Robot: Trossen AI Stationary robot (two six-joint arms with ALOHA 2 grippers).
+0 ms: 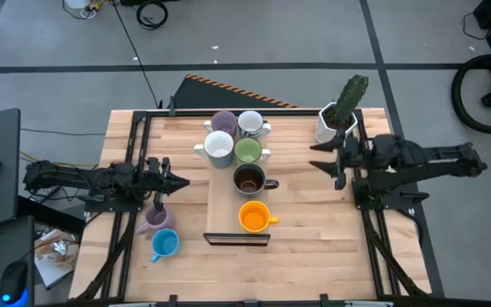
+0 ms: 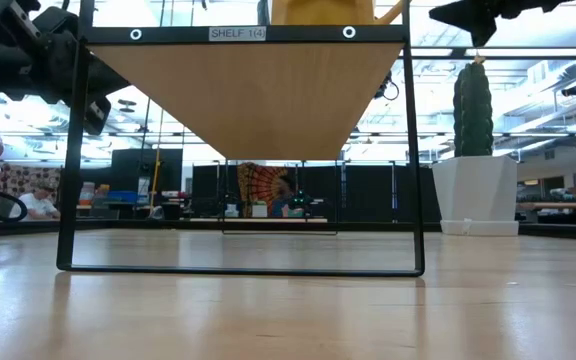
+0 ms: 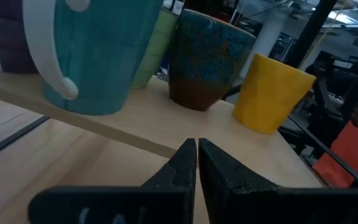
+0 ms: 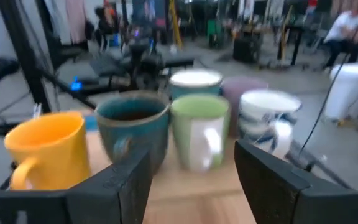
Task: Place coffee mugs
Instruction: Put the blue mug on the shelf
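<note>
The wooden table (image 1: 314, 247) fills the frame's middle, with a raised shelf (image 1: 237, 213) at its centre. Six mugs (image 1: 247, 152) stand on the shelf; a purple mug (image 1: 155, 218) and a blue mug (image 1: 164, 245) sit lower left. The left gripper (image 1: 180, 181) reaches in level from the left, fingers closed and empty. The right gripper (image 1: 320, 156) reaches from the right, fingers spread, empty.

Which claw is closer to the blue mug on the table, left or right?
Left. The left claw hovers just up-table of the blue mug, on the same side of the shelf. The right claw is across the shelf, near the cactus pot.
</note>
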